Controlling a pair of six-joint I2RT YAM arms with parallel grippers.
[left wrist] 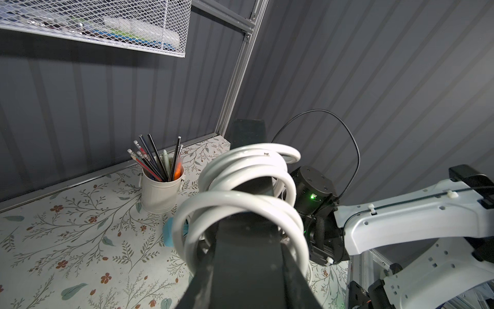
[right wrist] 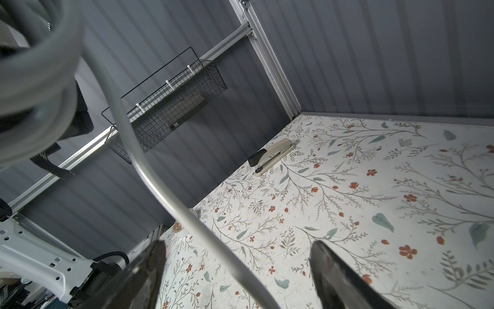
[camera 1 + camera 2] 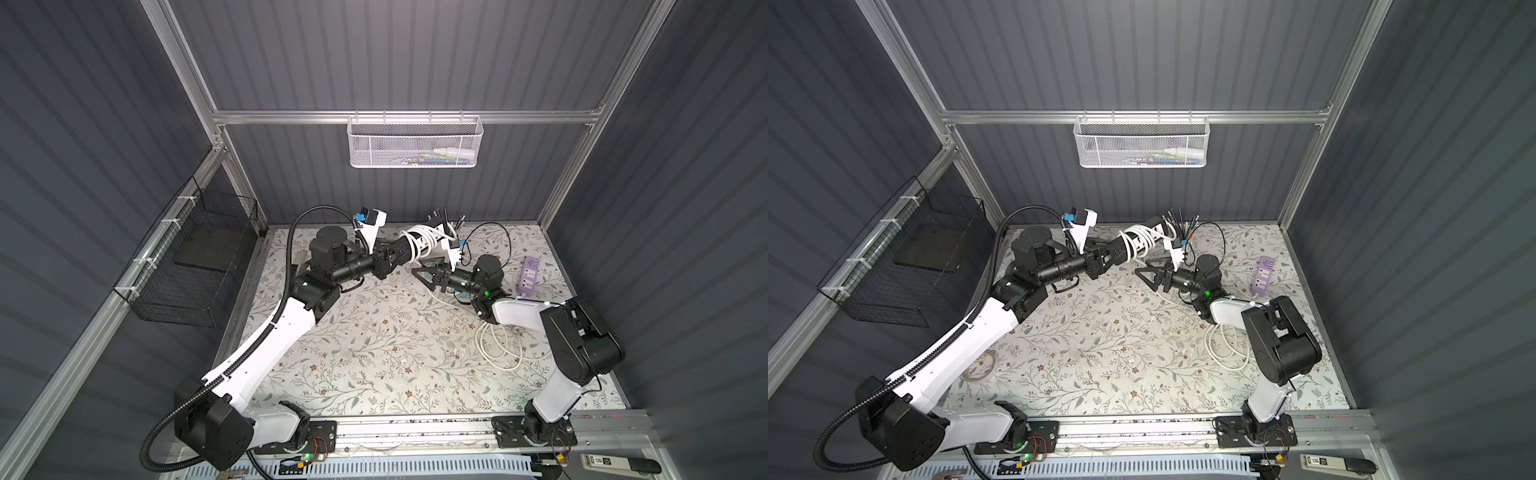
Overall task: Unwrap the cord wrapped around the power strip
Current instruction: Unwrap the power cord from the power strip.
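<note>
Rail [image 3: 415, 428] nearest, along near edge of table [image 3: 374, 353]. Both top views: left pincer [image 3: 397, 254] clamped on left end of power strip [image 3: 428, 242], strip held in air over far centre of table, white cord [image 3: 409, 245] coiled around it. Right pincer [image 3: 423, 271] just near-right of strip, jaws apart. Loose cord loops lie on table at right, under right arm. Left wrist view: cord coils ring strip; pencil cup [image 1: 160, 192] on table beyond. Right wrist view: fingers [image 2: 149, 267] wide apart, one cord strand running between them; stapler [image 2: 272, 156] at far-left table corner.
</note>
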